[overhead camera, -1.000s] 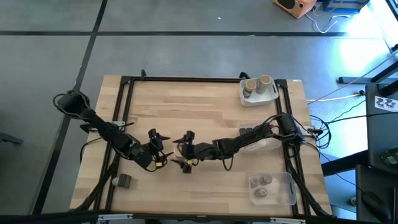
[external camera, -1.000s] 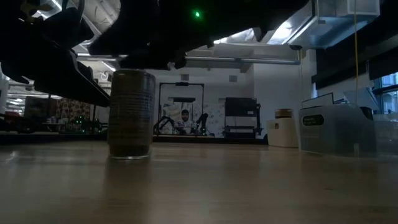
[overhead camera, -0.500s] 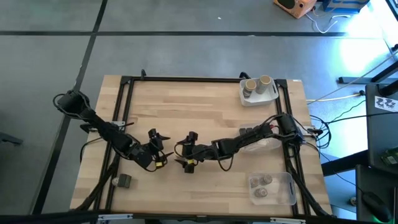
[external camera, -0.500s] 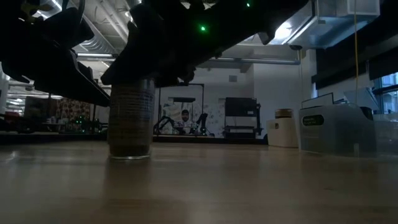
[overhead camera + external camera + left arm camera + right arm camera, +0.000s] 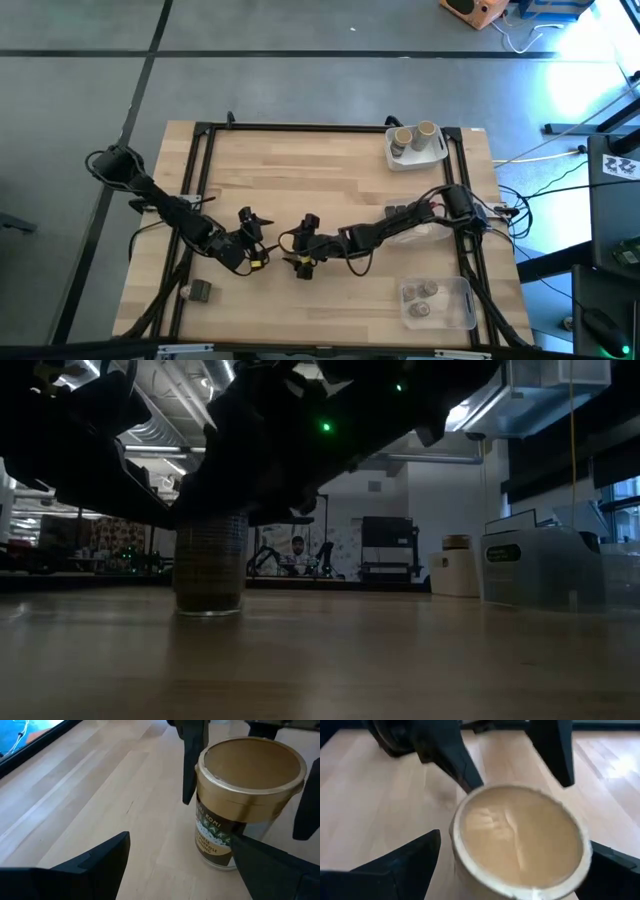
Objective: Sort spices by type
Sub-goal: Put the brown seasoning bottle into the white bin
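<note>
Left gripper (image 5: 249, 237), right gripper (image 5: 304, 245) face-to-face mid-table, jaws spread.

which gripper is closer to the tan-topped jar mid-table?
Right. The right gripper hangs over the jar, open fingers on either side. The left gripper is open beside it, just clear.

Right gripper (image 5: 304, 243) has apparently lowered around the tan-topped jar (image 5: 243, 810)

Grey tiled floor (image 5: 300, 80) around the wooden table (image 5: 320, 190) — bright ceiling lights (image 5: 470, 405) in the room beyond.
</note>
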